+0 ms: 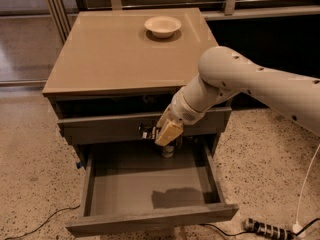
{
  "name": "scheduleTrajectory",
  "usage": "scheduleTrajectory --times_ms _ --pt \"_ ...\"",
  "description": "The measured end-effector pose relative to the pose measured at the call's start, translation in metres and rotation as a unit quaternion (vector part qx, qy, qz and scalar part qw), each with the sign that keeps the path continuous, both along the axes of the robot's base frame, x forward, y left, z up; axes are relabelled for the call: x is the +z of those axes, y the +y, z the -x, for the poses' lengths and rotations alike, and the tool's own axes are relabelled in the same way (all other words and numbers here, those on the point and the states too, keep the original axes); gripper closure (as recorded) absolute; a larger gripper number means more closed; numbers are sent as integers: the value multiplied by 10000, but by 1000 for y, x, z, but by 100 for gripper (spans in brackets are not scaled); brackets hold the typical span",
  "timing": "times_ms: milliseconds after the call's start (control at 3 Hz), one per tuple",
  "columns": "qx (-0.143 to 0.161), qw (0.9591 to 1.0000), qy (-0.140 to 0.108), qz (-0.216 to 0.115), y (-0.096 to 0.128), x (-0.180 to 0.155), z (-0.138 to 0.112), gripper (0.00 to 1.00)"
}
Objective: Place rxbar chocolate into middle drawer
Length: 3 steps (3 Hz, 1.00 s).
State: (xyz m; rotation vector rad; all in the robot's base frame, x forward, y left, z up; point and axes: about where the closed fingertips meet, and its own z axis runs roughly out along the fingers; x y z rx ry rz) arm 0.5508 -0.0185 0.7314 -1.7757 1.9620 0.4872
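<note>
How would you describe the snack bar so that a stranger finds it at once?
Look at the brown cabinet, then at the grey drawer front just above its pulled-out middle drawer. Before that front hangs the gripper, its fingers shut on the rxbar chocolate: small, dark, unlike the pale round bowl on top.

Tan gripper (162, 133) above open grey-brown wooden middle drawer (130, 181); black-wrapped rxbar chocolate (147, 132) at its tip, lettering unreadable; white robot arm (260, 81) cropped at right edge.

Smooth white arm (250, 79), rounded joints dotted with small dark holes, ends in a tan pincer (162, 132) above the middle drawer (150, 220).
</note>
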Motion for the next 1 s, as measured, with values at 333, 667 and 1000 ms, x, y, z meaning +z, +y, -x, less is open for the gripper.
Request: scheduleTrajectory --times_ms 333,667,1000 --pt "55 10000 57 -21 2 -26 2 100" --pt "135 9999 69 -53 10 -56 4 100" --pt "222 9997 3 -104 20 -84 7 100"
